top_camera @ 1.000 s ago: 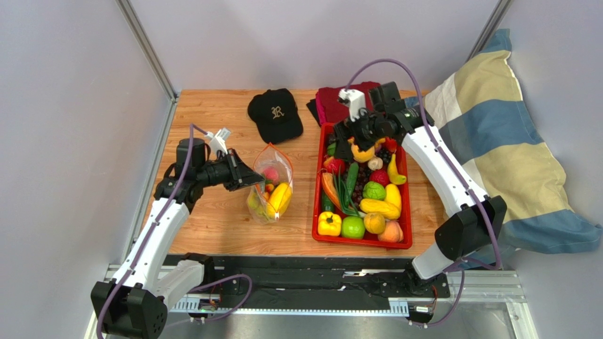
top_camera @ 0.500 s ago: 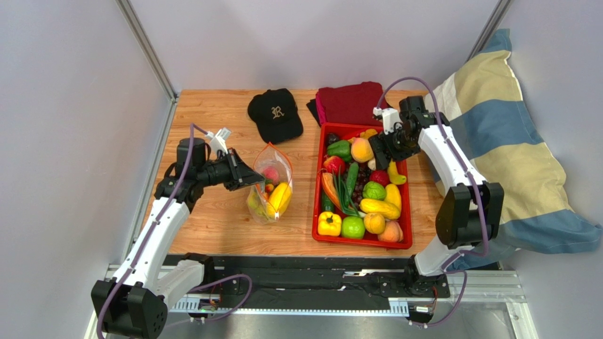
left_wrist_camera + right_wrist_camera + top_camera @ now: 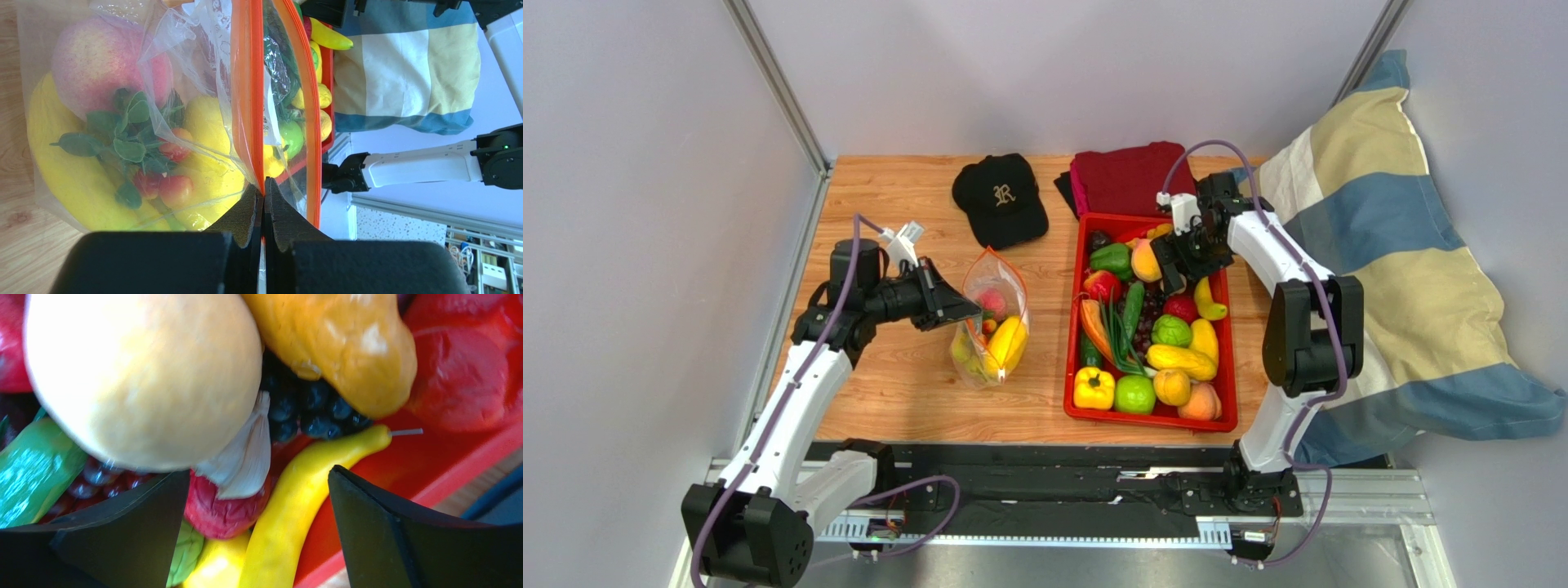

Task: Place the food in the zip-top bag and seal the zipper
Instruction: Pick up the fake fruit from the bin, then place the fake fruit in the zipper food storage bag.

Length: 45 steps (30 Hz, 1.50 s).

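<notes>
Pinching left of the red plastic tray point(image 3: 1149, 424).
My left fingers point(image 3: 248, 214) clamp the clear floppy bag point(image 3: 1004, 284) at its orange-red zipper strip point(image 3: 248, 92); right fingers point(image 3: 123, 539) spread over the tray's far end.

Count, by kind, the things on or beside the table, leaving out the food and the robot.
cap: 1
zip-top bag: 1
red tray: 1
pile of folded cloth: 1
pillow: 1
Total: 5
</notes>
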Tool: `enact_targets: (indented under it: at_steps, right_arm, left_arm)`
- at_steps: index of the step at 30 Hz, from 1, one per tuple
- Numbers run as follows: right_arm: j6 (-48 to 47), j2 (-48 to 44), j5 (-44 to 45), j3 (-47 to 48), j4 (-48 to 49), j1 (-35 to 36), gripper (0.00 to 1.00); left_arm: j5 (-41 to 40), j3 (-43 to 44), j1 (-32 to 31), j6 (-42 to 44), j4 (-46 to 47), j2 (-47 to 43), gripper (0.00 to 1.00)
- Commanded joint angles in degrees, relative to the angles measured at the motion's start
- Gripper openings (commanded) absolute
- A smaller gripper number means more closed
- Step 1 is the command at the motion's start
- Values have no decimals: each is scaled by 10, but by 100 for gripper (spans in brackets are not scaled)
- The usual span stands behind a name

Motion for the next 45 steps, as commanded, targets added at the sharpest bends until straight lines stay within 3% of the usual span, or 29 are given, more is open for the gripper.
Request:
enact_targets:
  at_steps: [1,5,9,13,20,24,27,32,39,45]
  right_arm:
    - [3,10,-7,7,49,2,84]
    - [2,3,-17,-6,60,2,79]
    - [6,-3,-26,-16,59,2,58]
    - [3,-19,-33,-34,54,2,46]
    - [7,-79,-48,-35,2,2,41]
    - [15,-136,-100,-9,-47,3,40]
    - [34,-162,-137,39,-69,36,40]
    - [67,-156,-196,146,-54,155,40]
    - [53,-58,-172,298,-43,348,42]
    - [58,9,-138,317,-23,417,44]
  left_arm:
    - [6,15,-1,11,6,3,0]
    - [4,13,-1,14,4,2,0]
    - [7,13,-1,14,5,3,0]
    - [7,14,-1,14,4,0,0]
    - [11,15,-1,13,2,-5,0]
    - [12,16,-1,11,1,-10,0]
    - [14,13,-1,10,0,-11,0]
    - [11,8,-1,8,-2,-9,0]
    - [6,16,-1,7,-7,-7,0]
    - [4,20,0,4,-8,-7,0]
